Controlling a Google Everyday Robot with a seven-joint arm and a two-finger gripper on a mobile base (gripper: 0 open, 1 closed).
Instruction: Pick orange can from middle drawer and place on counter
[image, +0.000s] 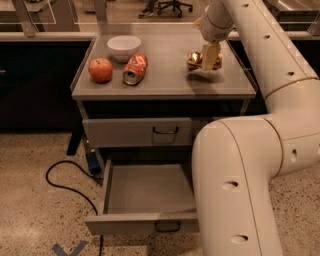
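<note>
orange can (195, 60): at the right half of the counter (170, 80) as viewed, lying on its side rather than upright, on the surface. a dark shadow lies on the counter directly beneath it.

gripper (210, 59): over the same spot, pointing down from the wrist. its 2 fingers are open at the orange can, with 1 pale finger (211, 52) crossing the front of the can.

arm (250, 160): 1 white arm fills the right side of the view, rising from a large lower link and bending back over the counter.

middle drawer (145, 192): pulled out beneath the cabinet, its flat grey floor in view, with low side walls. its dark loop handle (166, 227) sits on the front edge, and the arm's lower link overlaps its right side.

upper drawer front (130, 132): closed, with 1 dark loop handle (165, 131).

other items on the counter, left half, well apart from the orange can:
- 1 white bowl (123, 46) near the back edge.
- 1 round orange-red fruit (100, 69) in front of the bowl and to its left.
- 1 red-orange and white can (135, 69) lying on its side just beside the fruit, its open end toward the camera.

floor: speckled, with a black cable (65, 182) looping left of the cabinet and a blue mark (67, 248) at the bottom edge.
</note>
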